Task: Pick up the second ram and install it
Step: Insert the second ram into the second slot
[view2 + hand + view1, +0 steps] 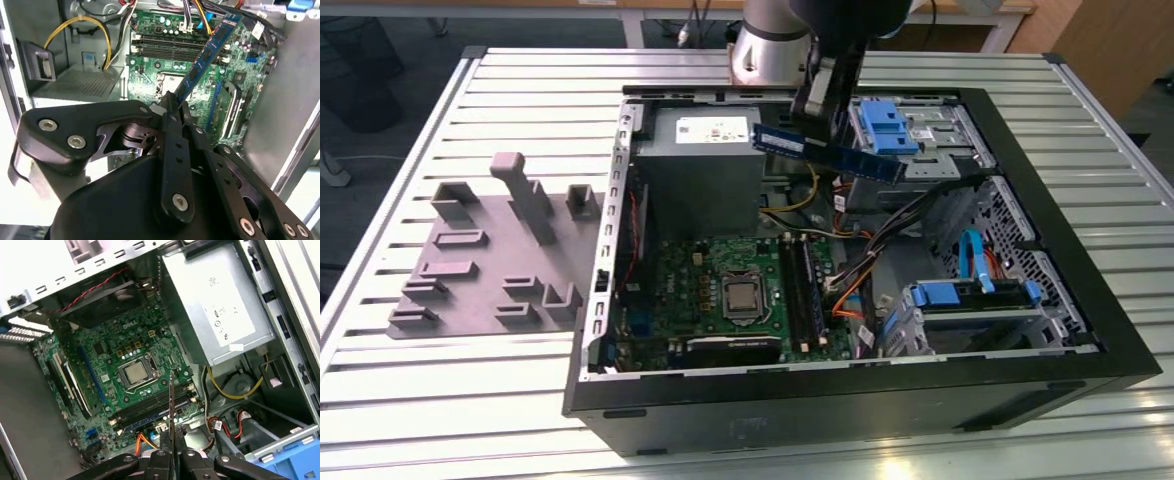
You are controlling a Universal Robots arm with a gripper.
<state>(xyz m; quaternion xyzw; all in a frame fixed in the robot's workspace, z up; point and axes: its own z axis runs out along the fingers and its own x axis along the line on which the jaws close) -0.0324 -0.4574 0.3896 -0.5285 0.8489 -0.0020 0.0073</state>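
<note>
Gripper (172, 107) nearest us, jaws clenched on ram (210, 52); we see it above the motherboard (720, 285), over the case (1107, 330).

Slatted metal table (1067, 150) under open computer case (1067, 370) and grey tray (487, 260)

Workshop: slatted metal bench (480, 90) (opened computer case (1067, 330)).
</note>
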